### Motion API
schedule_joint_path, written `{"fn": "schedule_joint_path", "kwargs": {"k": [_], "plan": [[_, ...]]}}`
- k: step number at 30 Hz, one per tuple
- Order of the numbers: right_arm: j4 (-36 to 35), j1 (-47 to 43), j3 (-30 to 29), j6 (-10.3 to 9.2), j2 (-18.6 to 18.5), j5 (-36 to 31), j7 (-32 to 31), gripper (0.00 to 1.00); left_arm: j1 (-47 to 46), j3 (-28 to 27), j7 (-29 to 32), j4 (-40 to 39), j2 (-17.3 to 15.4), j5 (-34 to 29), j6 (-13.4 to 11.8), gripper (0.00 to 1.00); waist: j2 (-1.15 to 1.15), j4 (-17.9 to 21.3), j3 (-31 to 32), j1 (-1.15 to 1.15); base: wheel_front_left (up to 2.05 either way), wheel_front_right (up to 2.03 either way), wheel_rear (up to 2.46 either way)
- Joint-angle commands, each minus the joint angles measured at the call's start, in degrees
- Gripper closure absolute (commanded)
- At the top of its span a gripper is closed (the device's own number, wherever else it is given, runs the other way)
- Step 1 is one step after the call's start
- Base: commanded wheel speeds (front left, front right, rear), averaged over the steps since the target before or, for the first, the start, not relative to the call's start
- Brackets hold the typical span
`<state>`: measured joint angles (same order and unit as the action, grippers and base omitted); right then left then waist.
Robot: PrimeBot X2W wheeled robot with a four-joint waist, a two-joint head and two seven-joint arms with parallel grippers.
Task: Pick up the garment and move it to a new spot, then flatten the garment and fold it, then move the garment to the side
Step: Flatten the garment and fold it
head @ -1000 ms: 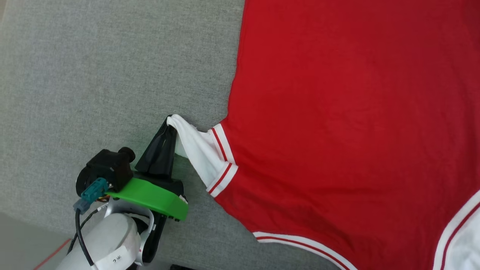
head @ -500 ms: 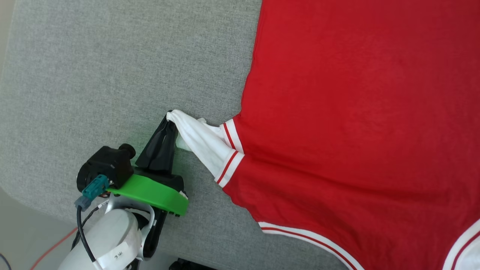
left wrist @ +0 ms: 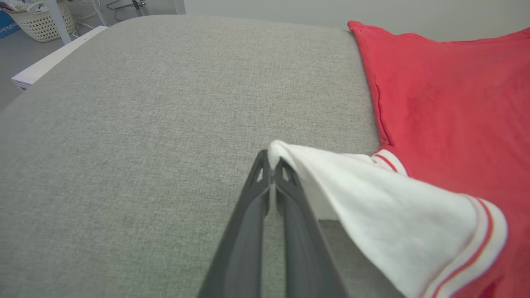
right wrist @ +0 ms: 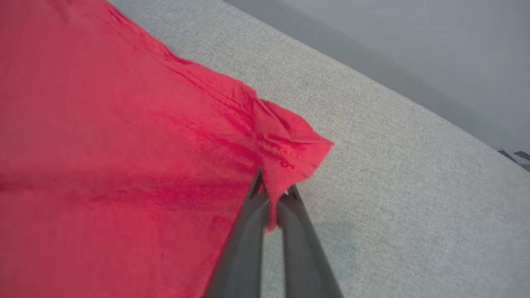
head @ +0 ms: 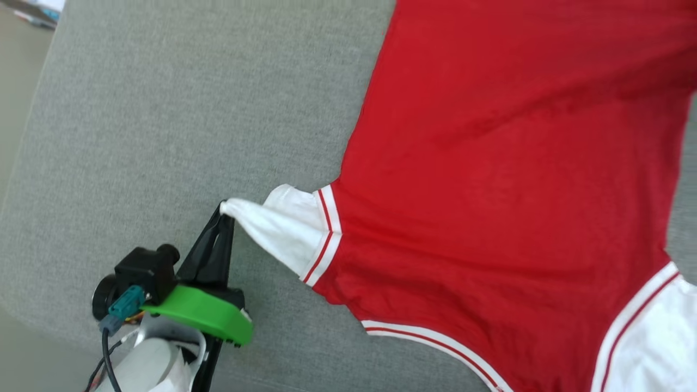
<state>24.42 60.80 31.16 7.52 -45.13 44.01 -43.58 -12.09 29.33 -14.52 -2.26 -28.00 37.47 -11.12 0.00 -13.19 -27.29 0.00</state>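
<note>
The garment (head: 490, 163) lies spread with its plain red side up on the grey padded surface (head: 163, 109). Its white sleeve (head: 277, 228) is stretched out to the lower left. My left gripper (head: 222, 209) is shut on that sleeve's tip, and the same pinch appears in the left wrist view (left wrist: 271, 163) with the white sleeve (left wrist: 372, 207) draping to the right. In the right wrist view my right gripper (right wrist: 273, 188) is shut on a red hem corner of the garment (right wrist: 290, 145), which bunches just above the fingertips. A second white sleeve (head: 653, 343) lies at the lower right.
Bare grey padding (left wrist: 124, 145) extends left of the garment and beyond the red corner (right wrist: 393, 165). A wicker basket (left wrist: 35, 22) and a white ledge (left wrist: 54, 58) stand past the surface's far left corner. Floor (head: 22, 81) shows off the left edge.
The head camera has shifted. My left gripper has pulled the white sleeve out, so it lies longer and flatter. The shirt's right side now shows a lifted edge with grey beyond it.
</note>
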Motion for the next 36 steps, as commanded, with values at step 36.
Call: {"fn": "schedule_joint_path", "kwargs": {"k": [36], "plan": [[-18.58, -62.49, -8.86, -0.03, -2.87, 8.14, 12.99, 0.63, 9.97, -1.45, 1.49, -0.74, -4.21, 2.98, -3.47, 1.00, 0.00, 11.81, 14.17, 0.00, 0.00, 0.00, 0.00]]}}
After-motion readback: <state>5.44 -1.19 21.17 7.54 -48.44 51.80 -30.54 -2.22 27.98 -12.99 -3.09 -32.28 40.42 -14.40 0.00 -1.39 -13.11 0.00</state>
